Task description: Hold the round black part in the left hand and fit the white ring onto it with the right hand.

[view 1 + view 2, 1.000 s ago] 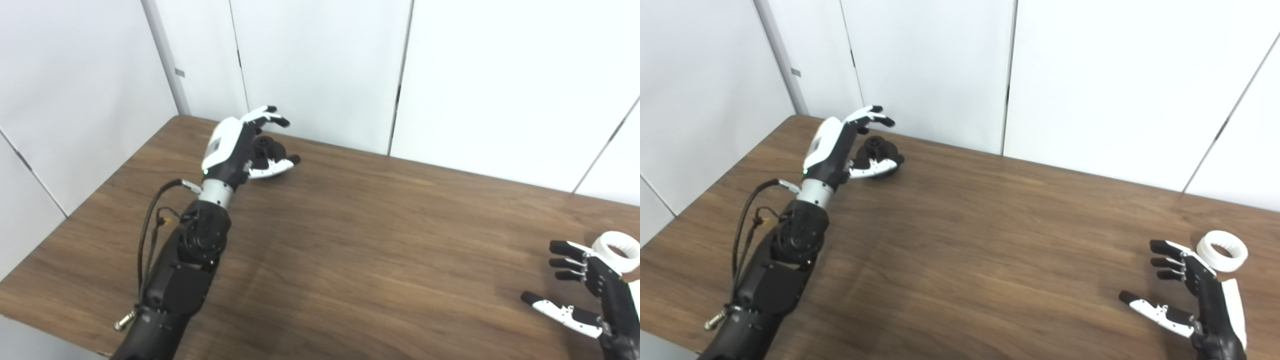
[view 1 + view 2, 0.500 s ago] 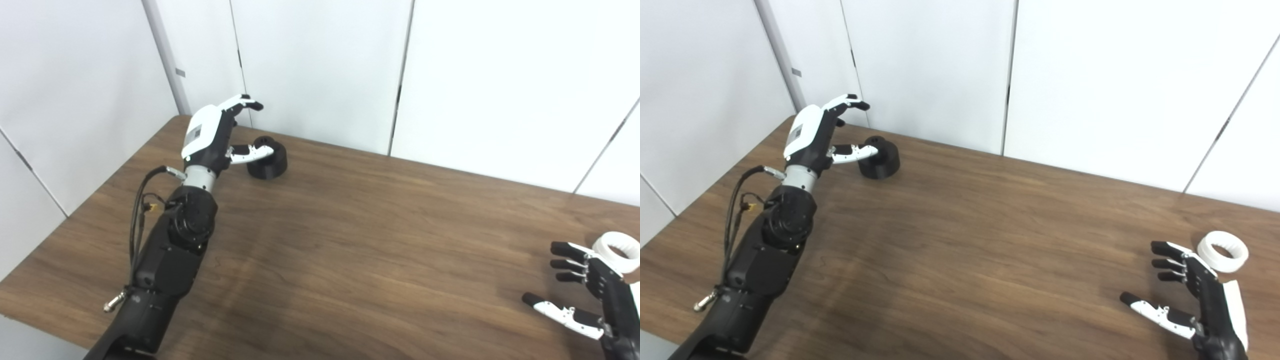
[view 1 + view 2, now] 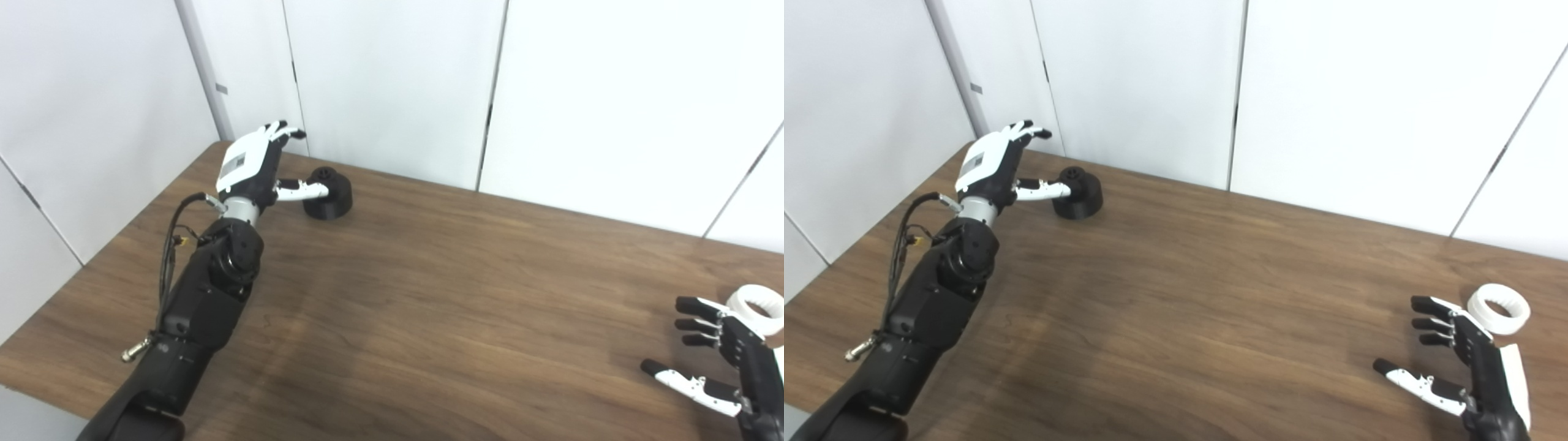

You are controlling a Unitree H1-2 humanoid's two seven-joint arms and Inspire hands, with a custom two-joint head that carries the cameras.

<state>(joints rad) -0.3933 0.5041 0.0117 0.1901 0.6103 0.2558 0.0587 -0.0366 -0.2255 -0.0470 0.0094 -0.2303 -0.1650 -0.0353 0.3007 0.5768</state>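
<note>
The round black part (image 3: 329,194) stands on the wooden table (image 3: 429,294) at the far left, near the wall. My left hand (image 3: 257,165) is open just left of it, fingers spread upward, thumb stretched toward the part's near side; I cannot tell if the thumb touches it. The white ring (image 3: 1499,300) lies flat on the table at the far right. My right hand (image 3: 1464,361) is open and empty, just in front and left of the ring, apart from it.
White wall panels (image 3: 392,79) stand close behind the table's far edge. The table's left edge runs beside my left arm (image 3: 202,294).
My left hand has drawn back to the left off the black part and opened wider. The part stands upright on the table. The right hand has barely moved.
</note>
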